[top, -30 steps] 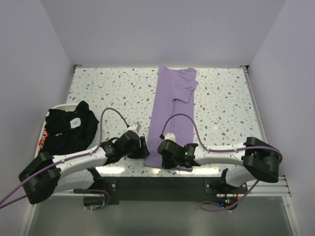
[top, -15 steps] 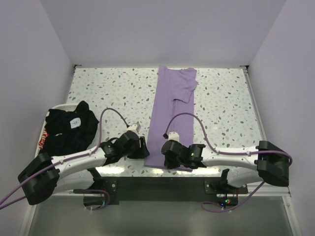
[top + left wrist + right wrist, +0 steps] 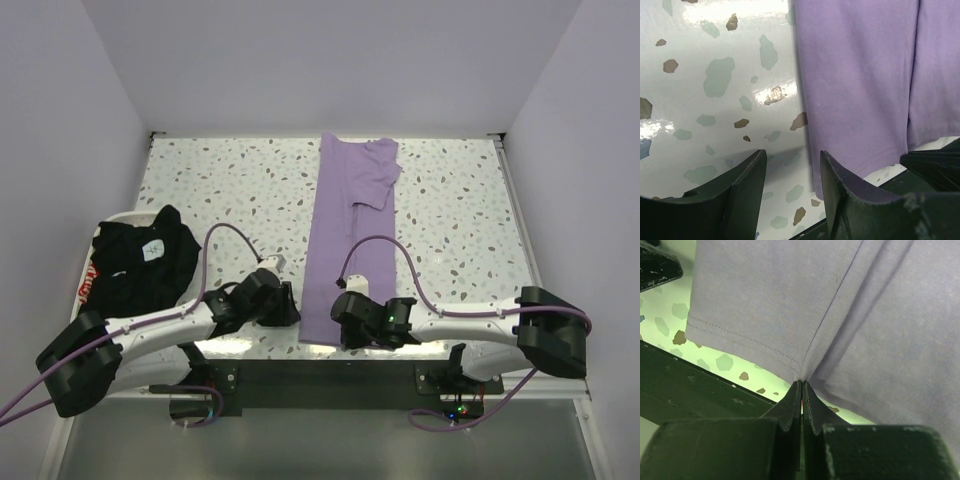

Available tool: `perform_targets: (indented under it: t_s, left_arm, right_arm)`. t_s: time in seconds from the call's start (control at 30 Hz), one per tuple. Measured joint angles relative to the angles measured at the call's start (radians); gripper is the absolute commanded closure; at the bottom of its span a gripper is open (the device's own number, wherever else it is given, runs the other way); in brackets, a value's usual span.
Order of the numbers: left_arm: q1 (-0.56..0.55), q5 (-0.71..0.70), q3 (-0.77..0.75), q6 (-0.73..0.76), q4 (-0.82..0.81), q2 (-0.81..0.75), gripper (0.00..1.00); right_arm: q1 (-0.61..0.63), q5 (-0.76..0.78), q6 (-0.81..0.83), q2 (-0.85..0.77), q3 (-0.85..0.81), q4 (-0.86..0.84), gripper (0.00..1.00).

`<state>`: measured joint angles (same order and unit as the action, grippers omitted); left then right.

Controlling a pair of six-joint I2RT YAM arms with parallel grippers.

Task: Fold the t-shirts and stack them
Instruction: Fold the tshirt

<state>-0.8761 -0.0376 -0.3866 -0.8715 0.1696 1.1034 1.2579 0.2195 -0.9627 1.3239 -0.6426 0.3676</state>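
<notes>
A lavender t-shirt [image 3: 350,240] lies flat on the speckled surface [image 3: 230,190] as a long narrow strip. It runs from the far edge down to the near edge, with a sleeve showing on its right side at the far end. The right tool [image 3: 352,322] sits at the strip's near hem. In the right wrist view its fingers are pressed together on a small pinch of that hem [image 3: 802,385], and creases fan out from the pinch. The left tool [image 3: 287,305] is low over the surface just beside the shirt's near left corner. Its jaws stand well apart and hold nothing. In the left wrist view the cloth's left edge runs down into the gap between the two fingers [image 3: 790,172], and the hem lies close by the right one. Off to the left, well apart from the lavender shirt, the black t-shirts [image 3: 140,265] sit heaped in a white tray [image 3: 118,217]. A red-and-white print shows at the heap's left edge.
</notes>
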Motion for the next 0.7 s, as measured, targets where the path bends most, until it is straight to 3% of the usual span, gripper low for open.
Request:
perform_targets:
  t_s: [0.13, 0.33, 0.4, 0.7]
  left_arm:
    - [0.000, 0.018, 0.010, 0.000, -0.019, -0.006, 0.48]
    - [0.000, 0.042, 0.019, 0.018, -0.005, -0.044, 0.53]
    - [0.000, 0.047, 0.019, 0.026, 0.000, -0.057, 0.54]
    - [-0.002, 0.102, 0.035, 0.039, -0.011, -0.056, 0.60]
  right_arm:
    - [0.001, 0.009, -0.007, -0.004, 0.000, 0.015, 0.84]
    - [0.005, 0.041, -0.014, -0.093, -0.023, 0.128, 0.50]
    - [0.005, 0.060, -0.021, -0.147, -0.042, 0.176, 0.48]
    - [-0.004, 0.167, -0.099, -0.322, -0.061, 0.450, 0.56]
